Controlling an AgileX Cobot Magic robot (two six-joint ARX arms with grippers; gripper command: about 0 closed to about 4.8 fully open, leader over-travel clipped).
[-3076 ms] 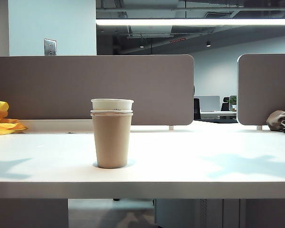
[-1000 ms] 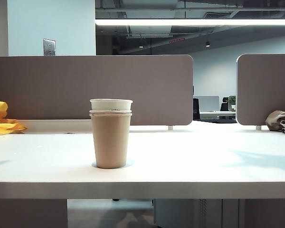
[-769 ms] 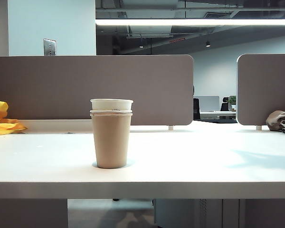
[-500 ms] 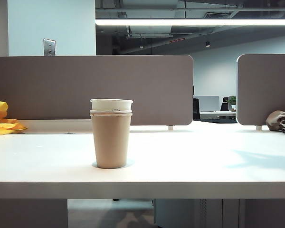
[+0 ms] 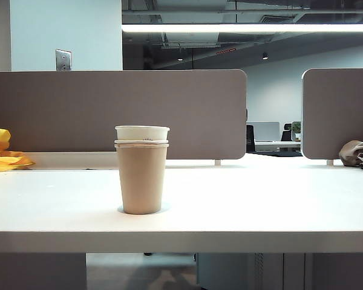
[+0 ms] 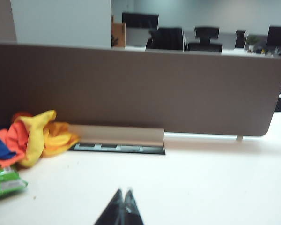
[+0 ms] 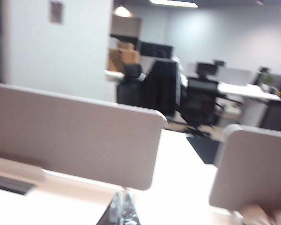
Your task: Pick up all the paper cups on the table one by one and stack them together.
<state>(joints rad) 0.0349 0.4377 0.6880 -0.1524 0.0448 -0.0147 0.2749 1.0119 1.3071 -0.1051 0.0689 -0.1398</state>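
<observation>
We see the paper cups (image 5: pixel 141 172) nested upright on the white surface (image 5: pixel 260 205), in neither wrist view; no print is readable. Left fingers (image 6: pixel 122 206) and right fingers (image 7: pixel 123 208) are pressed together, holding nothing; both hang above the surface facing the grey partitions (image 6: pixel 140 89).

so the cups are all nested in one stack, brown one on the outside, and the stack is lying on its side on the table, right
Not quite. The exterior view shows the stack of paper cups standing upright on the table, not lying on its side. The rest holds: they are nested, brown cup outermost.

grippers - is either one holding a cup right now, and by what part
Neither. The left gripper and right gripper are shut on nothing; the paper cups stand stacked on the table.
</observation>
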